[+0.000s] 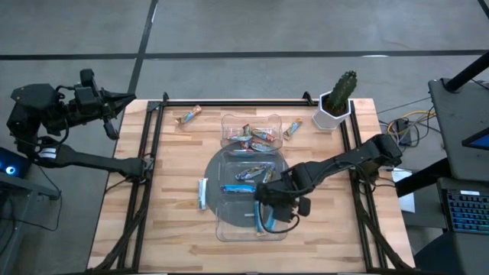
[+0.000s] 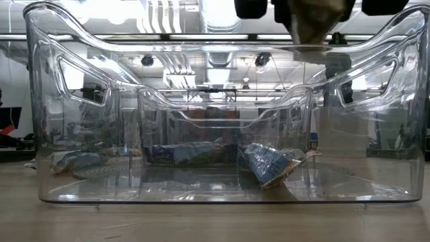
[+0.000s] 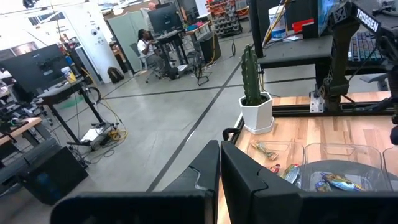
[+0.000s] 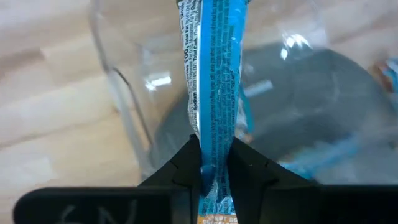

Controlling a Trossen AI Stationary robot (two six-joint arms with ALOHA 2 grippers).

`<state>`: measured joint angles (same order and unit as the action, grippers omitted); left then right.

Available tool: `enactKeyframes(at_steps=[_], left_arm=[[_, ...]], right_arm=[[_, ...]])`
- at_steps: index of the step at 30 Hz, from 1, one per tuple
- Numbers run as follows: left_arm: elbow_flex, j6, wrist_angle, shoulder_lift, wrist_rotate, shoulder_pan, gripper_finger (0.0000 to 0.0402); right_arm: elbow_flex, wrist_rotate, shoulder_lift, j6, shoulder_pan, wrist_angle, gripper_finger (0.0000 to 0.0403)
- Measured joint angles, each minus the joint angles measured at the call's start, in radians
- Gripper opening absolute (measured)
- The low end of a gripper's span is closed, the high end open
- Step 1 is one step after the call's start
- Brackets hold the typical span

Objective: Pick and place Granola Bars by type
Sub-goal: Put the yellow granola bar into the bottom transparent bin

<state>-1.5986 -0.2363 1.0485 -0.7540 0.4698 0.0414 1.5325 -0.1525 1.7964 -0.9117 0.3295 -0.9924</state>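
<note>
The wooden table (image 1: 176, 191) carried a clear plastic compartment tray (image 1: 229, 229) at its middle, with a potted cactus (image 1: 336, 103) standing at the far right corner. The right arm reached in over the tray's near compartment, and its hand (image 1: 266, 216) was clenched on a light blue granola bar (image 4: 214, 81) — in the right wrist view the wrapper ran straight out from between the two dark fingers (image 4: 180, 168), pinched at one end and hanging over the tray wall. The left arm waited off the table's far left corner, its hand (image 3: 219, 165) raised with the fingers pressed together on nothing.

In the far compartment lay a small heap of mixed bars (image 1: 254, 136), and in the middle section sat a dark-wrapped bar (image 1: 254, 172) and another blue one (image 1: 237, 188). The low view showed a crumpled blue wrapper (image 2: 269, 163) resting on the tray floor.

Loose on the table — a pale blue bar (image 1: 202, 192) just left of the tray, an orange-brown bar (image 1: 188, 115) near the far left edge, and another orange-brown bar (image 1: 293, 128) between tray and cactus.
</note>
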Motion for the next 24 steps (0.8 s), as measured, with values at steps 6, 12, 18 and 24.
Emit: enactKeyframes(at_steps=[6, 12, 18, 24], left_arm=[[0.000, 0.000, 0.000, 0.000, 0.000, 0.000, 0.0000], [0.000, 0.000, 0.000, 0.000, 0.000, 0.000, 0.0000], [0.000, 0.002, 0.000, 0.000, 0.000, 0.000, 0.0000], [0.000, 0.001, 0.000, 0.000, 0.000, 0.000, 0.0000]], right_arm=[[-0.010, -0.129, 0.000, -0.002, -0.006, 0.001, 0.0076], [-0.011, -0.139, -0.001, -0.003, -0.009, 0.006, 0.0109], [-0.011, -0.136, -0.001, 0.002, -0.010, 0.009, 0.0134], [-0.004, -0.056, -0.001, 0.104, -0.009, 0.009, 0.0140]])
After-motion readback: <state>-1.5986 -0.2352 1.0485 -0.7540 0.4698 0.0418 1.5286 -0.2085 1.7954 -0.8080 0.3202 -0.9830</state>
